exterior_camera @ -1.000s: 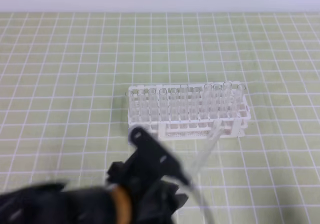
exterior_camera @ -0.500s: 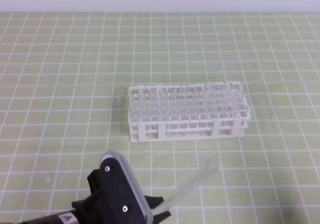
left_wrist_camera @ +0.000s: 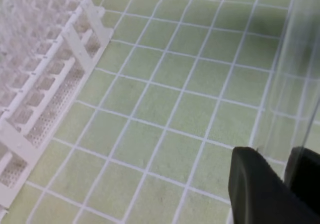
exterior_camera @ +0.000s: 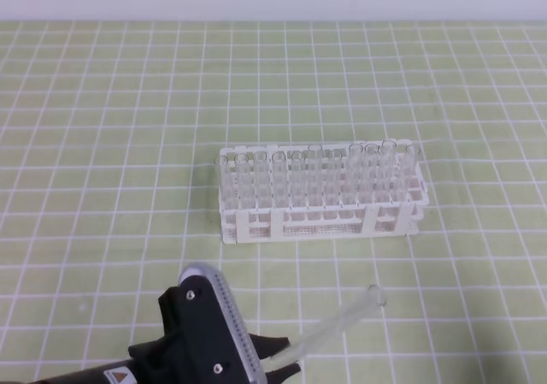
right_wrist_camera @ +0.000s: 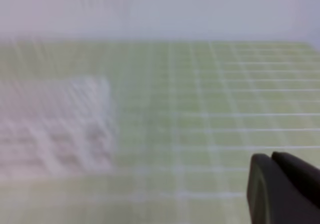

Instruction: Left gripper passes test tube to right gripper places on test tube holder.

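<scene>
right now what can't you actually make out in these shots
- Right gripper: absent from the high view; the right wrist view shows only its shut tips at the frame corner.
- Test tube: its lower end is hidden behind the left gripper in the high view, and the top edge cuts it off in the left wrist view.
- Test tube holder: smeared by blur in the right wrist view; free holes cannot be told.
- Left gripper: the bottom edge cuts off its arm.

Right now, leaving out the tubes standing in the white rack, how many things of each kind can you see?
Grippers: 2, the left gripper and the right gripper
Test tube held in the left gripper: 1, the test tube
Racks: 1, the test tube holder
Total: 4
</scene>
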Tool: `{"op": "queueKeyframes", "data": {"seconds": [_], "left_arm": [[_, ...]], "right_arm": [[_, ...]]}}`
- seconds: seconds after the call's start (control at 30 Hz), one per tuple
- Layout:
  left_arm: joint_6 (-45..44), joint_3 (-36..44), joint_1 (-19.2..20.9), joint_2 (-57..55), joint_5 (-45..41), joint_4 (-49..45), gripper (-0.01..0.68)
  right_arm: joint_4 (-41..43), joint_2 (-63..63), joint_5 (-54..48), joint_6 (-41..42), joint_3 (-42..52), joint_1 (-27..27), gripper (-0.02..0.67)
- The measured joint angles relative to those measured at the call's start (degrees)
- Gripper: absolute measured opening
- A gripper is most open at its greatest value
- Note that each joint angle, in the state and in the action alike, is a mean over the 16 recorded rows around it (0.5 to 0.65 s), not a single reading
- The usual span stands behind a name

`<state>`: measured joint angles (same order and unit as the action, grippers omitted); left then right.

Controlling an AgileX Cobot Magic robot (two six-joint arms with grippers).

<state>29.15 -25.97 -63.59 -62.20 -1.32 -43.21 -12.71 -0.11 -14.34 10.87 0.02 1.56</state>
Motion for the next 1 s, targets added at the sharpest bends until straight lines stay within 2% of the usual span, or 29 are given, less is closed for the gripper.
{"op": "queueKeyframes", "data": {"seconds": [0.1, 0.4, 0.53, 0.77, 1.0], "left_arm": [[1.04, 0.0, 0.0, 0.02, 0.25, 0.06, 0.033], [3.56, 0.01, 0.0, 0.04, 0.47, 0.29, 0.033], [3.67, 0.01, 0.0, 0.04, 1.1, 0.31, 0.039], [3.65, 0.01, 0.01, 0.07, 3.18, 0.2, 0.045], [3.63, -0.01, 0.01, -0.39, 5.99, -0.11, 0.057]], "right_arm": [[-9.71, 0.0, 1.21, 0.0, 0.0, 0.0, -0.017], [-46.21, 0.03, 9.72, 0.13, 0.0, 0.0, -0.017], [-57.75, 0.05, 13.98, 0.16, -0.01, 0.0, -0.017], [-62.84, 0.09, 18.43, 0.14, -0.02, 0.0, -0.017], [-64.76, 0.11, 12.28, 2.35, -0.05, 0.0, -0.017]]}}
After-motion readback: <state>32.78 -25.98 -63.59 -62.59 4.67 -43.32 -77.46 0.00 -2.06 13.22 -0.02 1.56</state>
